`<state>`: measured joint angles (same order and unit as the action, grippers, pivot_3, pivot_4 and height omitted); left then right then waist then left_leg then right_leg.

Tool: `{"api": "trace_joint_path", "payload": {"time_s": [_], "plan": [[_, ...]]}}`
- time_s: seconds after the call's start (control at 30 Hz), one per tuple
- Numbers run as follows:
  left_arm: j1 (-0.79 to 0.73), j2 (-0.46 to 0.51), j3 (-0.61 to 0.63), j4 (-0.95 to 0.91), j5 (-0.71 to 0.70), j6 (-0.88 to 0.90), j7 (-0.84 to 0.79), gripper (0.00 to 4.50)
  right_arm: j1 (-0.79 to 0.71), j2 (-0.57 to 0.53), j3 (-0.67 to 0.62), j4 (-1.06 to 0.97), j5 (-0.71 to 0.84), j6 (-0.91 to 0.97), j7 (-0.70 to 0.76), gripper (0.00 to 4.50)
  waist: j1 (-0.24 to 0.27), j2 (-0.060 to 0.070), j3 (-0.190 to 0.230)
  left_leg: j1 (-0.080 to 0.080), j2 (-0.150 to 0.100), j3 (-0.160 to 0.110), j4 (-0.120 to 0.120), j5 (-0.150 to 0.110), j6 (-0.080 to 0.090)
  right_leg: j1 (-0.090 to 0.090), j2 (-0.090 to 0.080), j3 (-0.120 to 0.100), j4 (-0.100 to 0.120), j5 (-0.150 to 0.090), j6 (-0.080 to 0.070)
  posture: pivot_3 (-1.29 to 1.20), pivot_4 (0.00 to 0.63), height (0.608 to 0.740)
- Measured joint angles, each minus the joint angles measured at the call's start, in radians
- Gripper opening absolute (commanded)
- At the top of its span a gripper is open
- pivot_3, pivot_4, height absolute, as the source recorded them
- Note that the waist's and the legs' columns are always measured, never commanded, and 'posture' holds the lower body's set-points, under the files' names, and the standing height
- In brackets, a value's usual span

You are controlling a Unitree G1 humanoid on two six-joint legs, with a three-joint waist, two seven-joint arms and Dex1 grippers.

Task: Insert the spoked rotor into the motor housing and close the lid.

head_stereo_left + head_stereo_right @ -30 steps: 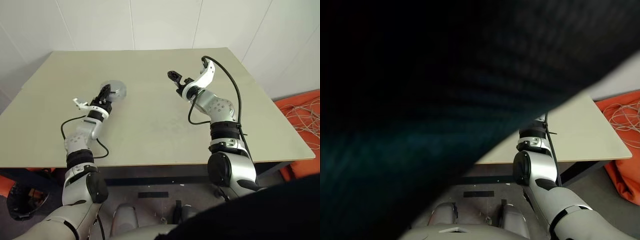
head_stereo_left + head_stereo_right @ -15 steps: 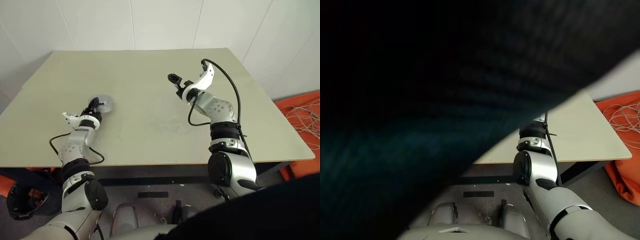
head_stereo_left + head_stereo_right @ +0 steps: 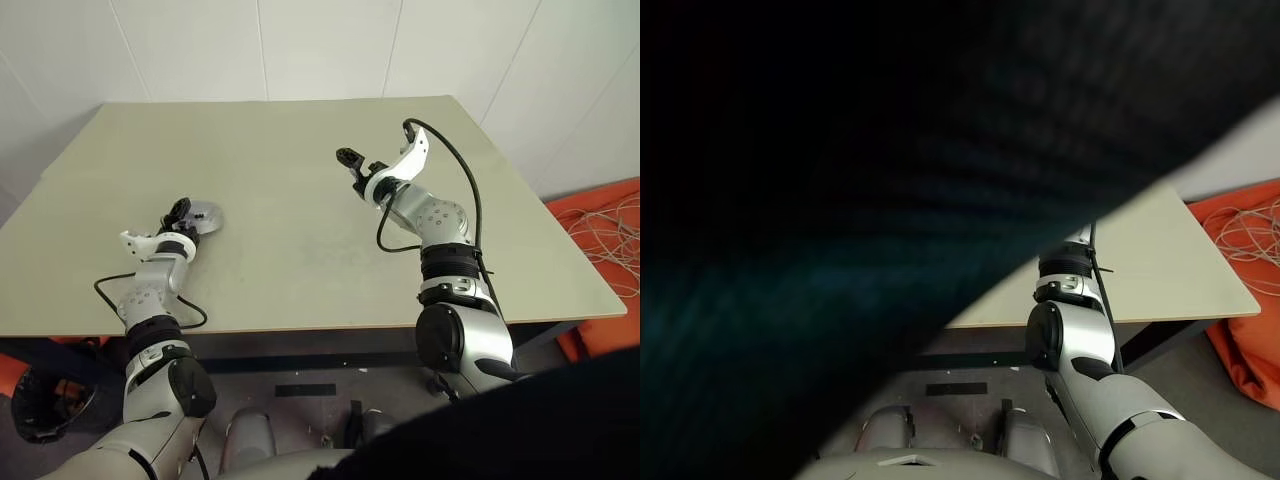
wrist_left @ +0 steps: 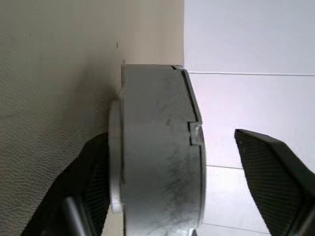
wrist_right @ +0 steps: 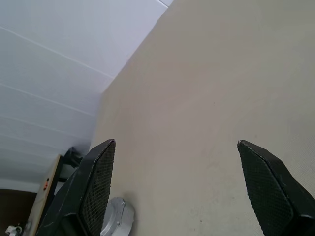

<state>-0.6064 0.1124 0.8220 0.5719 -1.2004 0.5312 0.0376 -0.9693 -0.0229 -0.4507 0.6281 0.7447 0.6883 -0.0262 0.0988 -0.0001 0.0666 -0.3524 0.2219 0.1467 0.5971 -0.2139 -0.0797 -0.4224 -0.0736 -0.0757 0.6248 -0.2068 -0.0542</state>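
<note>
The motor housing (image 3: 207,214) lies flat on the table's left side as a closed grey drum; its lid (image 4: 198,167) sits shut on top along a stepped seam. The spoked rotor is hidden. My left gripper (image 3: 181,211) stands open around the housing (image 4: 152,147): one finger (image 4: 98,182) is close against its side and the other finger (image 4: 266,177) stands clear of it. My right gripper (image 3: 350,165) hangs open and empty above the table's middle. The right wrist view looks across the tabletop, with the housing (image 5: 118,216) far off.
The beige table (image 3: 300,250) runs to a white tiled wall behind. An orange bag with loose cables (image 3: 605,235) lies on the floor to the right. A large dark shape covers most of the right eye view.
My left hand came down and to the left with the closed housing, set it on the table, and its fingers spread apart. The right arm has kept still.
</note>
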Motion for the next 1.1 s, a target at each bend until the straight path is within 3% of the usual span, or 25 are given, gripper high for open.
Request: {"api": "trace_joint_path", "payload": {"time_s": [0.2,0.33,0.53,0.7,0.93,1.1], "plan": [[0.001,0.007,-0.001,-0.008,-0.014,0.048,0.044,4.46,-0.002,0.001,-0.004,0.018,0.000,0.000,-0.002,4.50,0.000,0.000,0.000,0.001,0.000,0.000,0.000,0.000,0.000,0.001,0.000,0.000,0.000,0.000,0.000,0.00,0.000,0.740],[0.026,0.021,-0.008,-0.029,-0.091,0.242,0.108,4.46,-0.003,0.002,-0.008,0.024,0.000,0.000,-0.003,4.50,0.008,0.000,0.000,0.002,-0.001,0.000,0.000,0.000,0.000,0.001,-0.001,0.000,0.000,0.000,0.000,0.00,0.000,0.740],[0.111,-0.069,-0.118,-0.153,-0.195,0.545,0.183,4.46,-0.006,0.010,-0.008,0.024,0.000,-0.001,-0.003,4.50,0.036,0.001,-0.001,0.002,-0.008,0.000,0.001,-0.001,0.001,0.004,-0.008,0.000,0.000,0.000,0.000,0.00,0.000,0.740],[0.125,-0.112,-0.165,-0.174,-0.235,0.619,0.219,4.46,-0.008,0.013,-0.009,0.024,0.000,-0.001,-0.003,4.50,0.038,0.001,-0.001,0.004,-0.014,0.000,0.001,0.001,0.004,0.009,-0.013,0.001,-0.002,0.001,0.004,0.00,0.000,0.740],[0.097,-0.092,-0.256,-0.206,-0.273,0.682,0.137,4.46,-0.008,0.013,-0.009,0.024,0.000,-0.001,-0.002,4.50,0.030,0.001,-0.001,0.004,-0.014,0.000,0.001,0.003,0.005,0.009,-0.013,0.001,-0.002,0.000,0.011,0.00,0.000,0.740],[0.048,-0.008,-0.341,-0.409,-0.271,0.660,-0.050,4.46,-0.008,0.013,-0.007,0.023,-0.002,-0.001,0.004,4.50,0.018,0.001,-0.001,0.003,-0.013,0.000,0.001,0.003,0.006,0.006,-0.012,0.001,-0.002,0.003,0.007,0.00,0.000,0.740]]}}
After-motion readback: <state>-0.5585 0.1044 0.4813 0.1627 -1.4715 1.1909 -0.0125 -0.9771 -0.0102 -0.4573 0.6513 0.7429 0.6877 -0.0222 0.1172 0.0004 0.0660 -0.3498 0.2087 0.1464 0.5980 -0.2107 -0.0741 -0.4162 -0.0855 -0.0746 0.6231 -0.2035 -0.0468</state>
